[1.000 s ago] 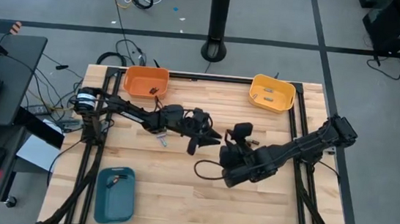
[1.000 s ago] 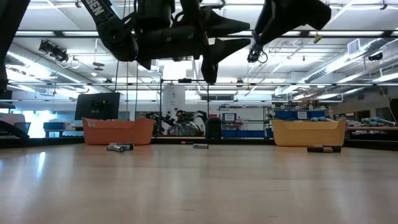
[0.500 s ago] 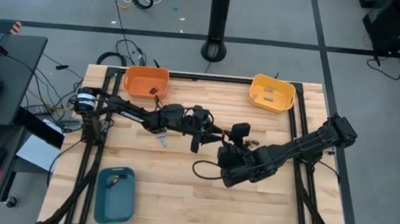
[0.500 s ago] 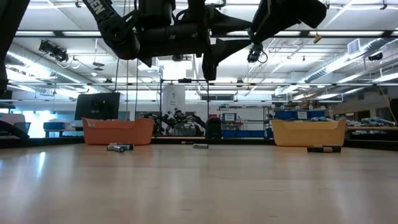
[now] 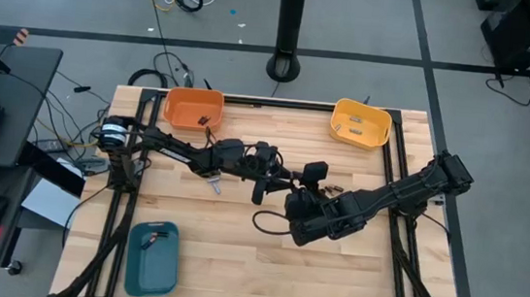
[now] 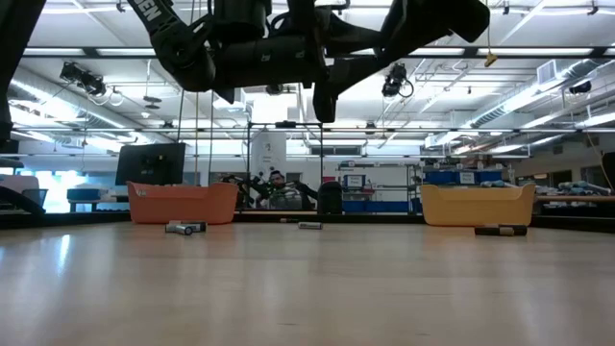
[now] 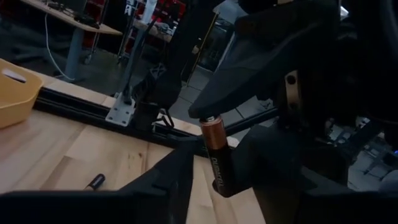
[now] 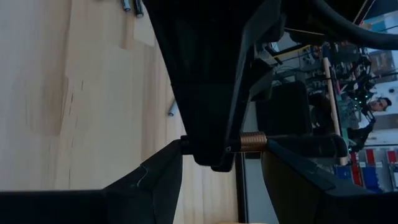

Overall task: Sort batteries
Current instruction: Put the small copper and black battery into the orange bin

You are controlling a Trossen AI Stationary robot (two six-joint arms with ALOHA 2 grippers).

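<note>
High view: loose batteries (image 5: 331,189) lie beside both grippers.

We note two matte-black jointed arms: the left arm (image 5: 187,151) is slim, with a silver-ringed base joint and white lettering; the right arm (image 5: 407,191) is bulkier, trailing a looped black cable (image 5: 268,222). Fingers are dark and wedge-shaped.

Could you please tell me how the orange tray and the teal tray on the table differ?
The orange tray is orange, while the teal tray is dark blue-green. The orange tray sits at the table's far edge, behind the left arm; the teal tray sits at the near edge on the same side. The orange tray looks squarer and the teal tray longer. Both hold a small item or two and rest on the wooden table.
</note>
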